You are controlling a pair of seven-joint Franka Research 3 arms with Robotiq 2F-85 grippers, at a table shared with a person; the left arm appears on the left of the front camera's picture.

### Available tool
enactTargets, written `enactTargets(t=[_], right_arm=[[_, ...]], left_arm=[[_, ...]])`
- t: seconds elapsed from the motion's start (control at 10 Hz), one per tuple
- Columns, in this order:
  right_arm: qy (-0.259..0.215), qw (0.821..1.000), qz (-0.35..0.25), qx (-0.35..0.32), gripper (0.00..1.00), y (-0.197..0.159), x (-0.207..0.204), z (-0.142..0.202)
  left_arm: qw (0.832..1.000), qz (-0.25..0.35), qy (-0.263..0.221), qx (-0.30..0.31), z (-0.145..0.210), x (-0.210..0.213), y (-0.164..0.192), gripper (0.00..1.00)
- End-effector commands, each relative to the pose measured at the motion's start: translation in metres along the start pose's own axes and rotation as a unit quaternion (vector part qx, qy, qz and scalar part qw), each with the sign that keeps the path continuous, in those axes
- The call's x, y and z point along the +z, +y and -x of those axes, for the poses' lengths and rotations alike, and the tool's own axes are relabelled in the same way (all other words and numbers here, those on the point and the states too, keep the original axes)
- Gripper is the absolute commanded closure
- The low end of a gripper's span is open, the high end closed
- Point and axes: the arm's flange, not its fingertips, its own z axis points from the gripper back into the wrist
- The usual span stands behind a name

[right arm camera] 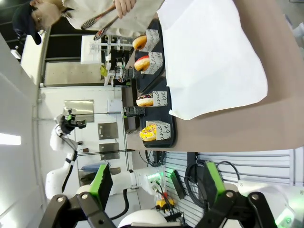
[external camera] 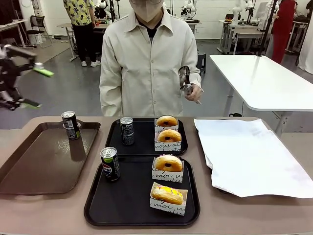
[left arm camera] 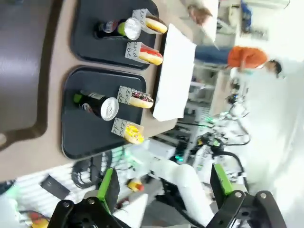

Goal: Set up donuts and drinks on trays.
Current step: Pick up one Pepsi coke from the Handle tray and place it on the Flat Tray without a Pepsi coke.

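Our left gripper [external camera: 29, 87] hangs wide open and empty at the table's left edge, above the long brown plastic tray [external camera: 29, 169]; our right gripper [right arm camera: 156, 183] likewise spreads its green pads on nothing. Two black square trays [external camera: 122, 205] each hold two sleeved donuts [external camera: 168, 163] and one slim dark soda can [external camera: 110, 163]. A third can [external camera: 71, 125] stands on the brown tray.

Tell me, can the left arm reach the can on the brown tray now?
Probably yes: the left gripper is open, raised above the brown tray, and nothing stands between it and the can.
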Motion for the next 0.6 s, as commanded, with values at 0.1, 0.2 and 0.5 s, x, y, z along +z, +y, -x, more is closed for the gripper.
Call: enactTargets(t=[0.1,0.2,0.5], right_arm=[[-0.005,1.000,-0.014,0.009,0.00,0.000,0.000,0.001],[-0.005,1.000,-0.014,0.009,0.00,0.000,0.000,0.001],[-0.005,1.000,-0.014,0.009,0.00,0.000,0.000,0.001]], left_arm=[[0.999,0.029,0.020,0.001,-0.003,0.045,0.044,0.00],[0.999,0.030,0.018,-0.011,0.002,0.054,0.064,0.00],[0.999,0.015,0.007,-0.032,-0.006,0.075,0.108,0.00]])
